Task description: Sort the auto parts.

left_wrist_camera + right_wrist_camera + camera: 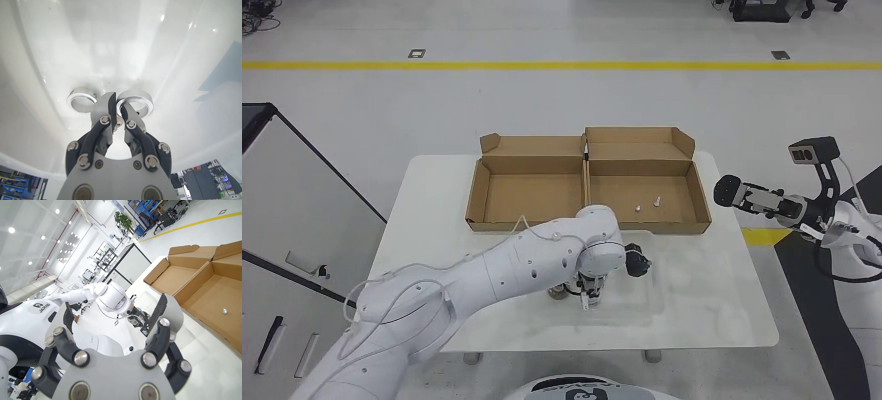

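In the top view, the left gripper (588, 297) is pointing down at the white table (712, 290), and its wrist is covering its fingers; beyond them two open cardboard boxes are sitting side by side with their walls touching. The box with parts (622, 190) is holding two small metal parts (639, 206) near each other on its floor; the other box (532, 195) is lying alongside it. The right gripper (724, 190) is hanging just beside the outer wall of the box with parts, well apart from the left gripper.

In the left wrist view, the left gripper (117, 104) is pinching the near wall of the clamped ring (140, 98), a bright aluminium collar being lifted just off the surface; one finger is sitting inside the bore and the other (112, 106) is pressing from outside, so the pads are nearly together with only the wall between them. The second ring (82, 102) is lying flat just beside the outer finger, on the side away from the clamped ring.

In the right wrist view, the right gripper (115, 305) is hanging with its fingers (161, 306) spread wide and gripping nothing; between and beyond them the left gripper (142, 327) is showing low over the table; off to the side of one finger, one of the small metal parts (224, 311) is lying in the box with parts (208, 291), with the other box (175, 275) past it.
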You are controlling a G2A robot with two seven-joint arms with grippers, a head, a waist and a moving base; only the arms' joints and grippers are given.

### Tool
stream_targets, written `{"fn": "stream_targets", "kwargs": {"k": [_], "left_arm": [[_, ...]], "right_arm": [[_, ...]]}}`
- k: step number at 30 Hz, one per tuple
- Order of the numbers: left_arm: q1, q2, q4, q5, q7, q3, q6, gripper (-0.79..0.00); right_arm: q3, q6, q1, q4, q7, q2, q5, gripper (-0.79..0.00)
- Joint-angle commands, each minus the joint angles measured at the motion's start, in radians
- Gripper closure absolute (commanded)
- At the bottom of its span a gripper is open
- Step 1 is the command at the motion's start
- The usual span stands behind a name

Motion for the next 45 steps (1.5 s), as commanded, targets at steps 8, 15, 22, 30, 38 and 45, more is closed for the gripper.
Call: {"fn": "stream_targets", "kwargs": {"k": [8, 15, 22, 30, 38, 45], "left_arm": [[0.015, 0.080, -0.181, 0.010, 0.009, -0.081, 0.016, 0.000], [0.069, 0.146, -0.278, 0.068, 0.009, -0.141, -0.007, 0.000], [0.103, 0.174, -0.317, 0.096, 0.038, -0.169, -0.037, 0.000], [0.119, 0.179, -0.328, 0.108, 0.083, -0.177, -0.045, 0.000], [0.186, 0.234, -0.436, 0.101, 0.159, -0.293, -0.078, 0.000], [0.246, 0.282, -0.520, 0.104, 0.184, -0.399, -0.118, 0.000]], "right_arm": [[0.000, 0.000, 0.000, 0.000, 0.000, 0.000, 0.000, -0.785], [0.000, 0.000, 0.000, 0.000, 0.000, 0.000, 0.000, -0.785], [0.000, 0.000, 0.000, 0.000, 0.000, 0.000, 0.000, -0.785], [0.000, 0.000, 0.000, 0.000, 0.000, 0.000, 0.000, -0.785], [0.000, 0.000, 0.000, 0.000, 0.000, 0.000, 0.000, -0.785], [0.000, 0.000, 0.000, 0.000, 0.000, 0.000, 0.000, -0.785]]}}
